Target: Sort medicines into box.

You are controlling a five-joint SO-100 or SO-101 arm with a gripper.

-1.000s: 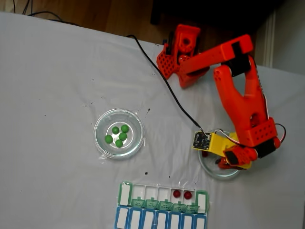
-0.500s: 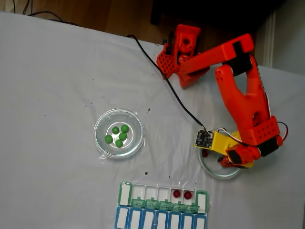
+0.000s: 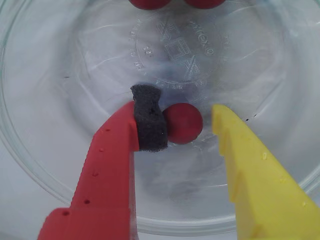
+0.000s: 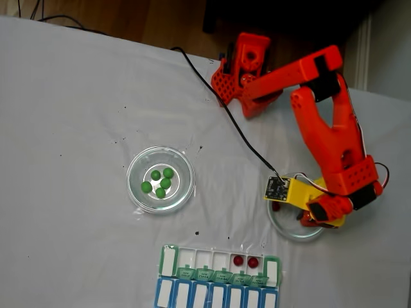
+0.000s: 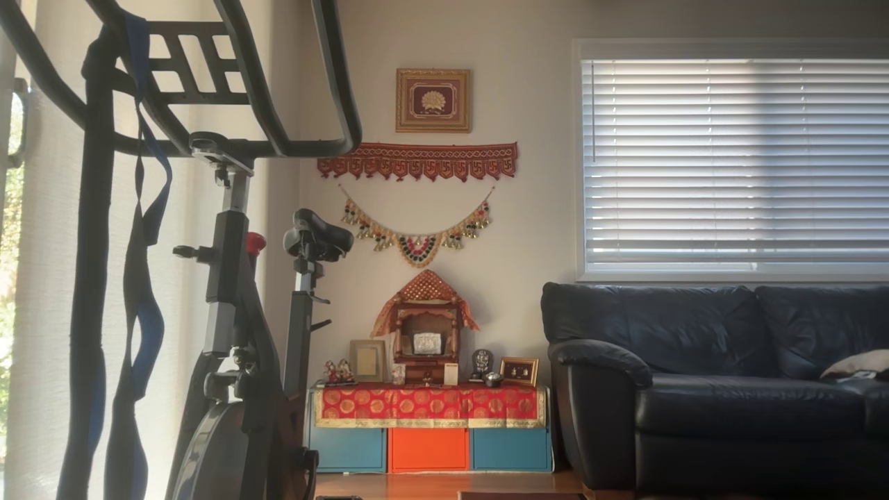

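Beyond my table I see a pale wall (image 5: 528, 208) with a framed picture (image 5: 433, 100) and garlands. A black leather sofa (image 5: 715, 389) sits under a bright blinded window (image 5: 736, 160), and an exercise bike (image 5: 236, 333) stands at left on wooden floor (image 5: 444, 484).

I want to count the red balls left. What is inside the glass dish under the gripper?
In the wrist view the dish holds one red ball between the open gripper fingers, and two more at the top edge. The arm covers most of it in the fixed view.

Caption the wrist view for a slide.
Open claw straddles a red ball in the glass dish.
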